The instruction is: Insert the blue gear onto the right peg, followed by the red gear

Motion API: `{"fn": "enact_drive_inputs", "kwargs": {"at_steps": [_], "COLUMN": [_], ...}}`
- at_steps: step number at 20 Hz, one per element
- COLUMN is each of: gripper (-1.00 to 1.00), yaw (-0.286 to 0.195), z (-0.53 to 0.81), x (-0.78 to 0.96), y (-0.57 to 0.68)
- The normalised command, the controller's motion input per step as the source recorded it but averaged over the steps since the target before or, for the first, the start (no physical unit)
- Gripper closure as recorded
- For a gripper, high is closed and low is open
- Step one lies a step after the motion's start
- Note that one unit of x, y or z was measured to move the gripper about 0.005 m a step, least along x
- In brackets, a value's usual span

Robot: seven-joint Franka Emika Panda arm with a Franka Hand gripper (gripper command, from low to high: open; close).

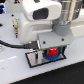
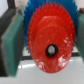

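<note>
The grey plate carries the blue gear, apparently already seated (peg hidden). Directly above that gear, the gripper is open around the red gear, its bore seemingly centred over the blue gear, likely for stacking.

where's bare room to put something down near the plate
Bare white table lies on the exterior view's right of the plate, and more along the near edge below it. The plate is crowded: the gripper hangs over it with the red gear between its fingers, blue gear behind.
</note>
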Motion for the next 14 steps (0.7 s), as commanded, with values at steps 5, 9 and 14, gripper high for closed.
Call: {"fn": "enact_drive_inputs", "kwargs": {"at_steps": [5, 9, 14], "gripper": [-1.00, -1.00, -1.00], "yaw": [0.000, 0.000, 0.000], "z": [0.44, 0.80, 0.50], "x": [0.02, 0.00, -0.01], "y": [0.10, 0.20, 0.11]}}
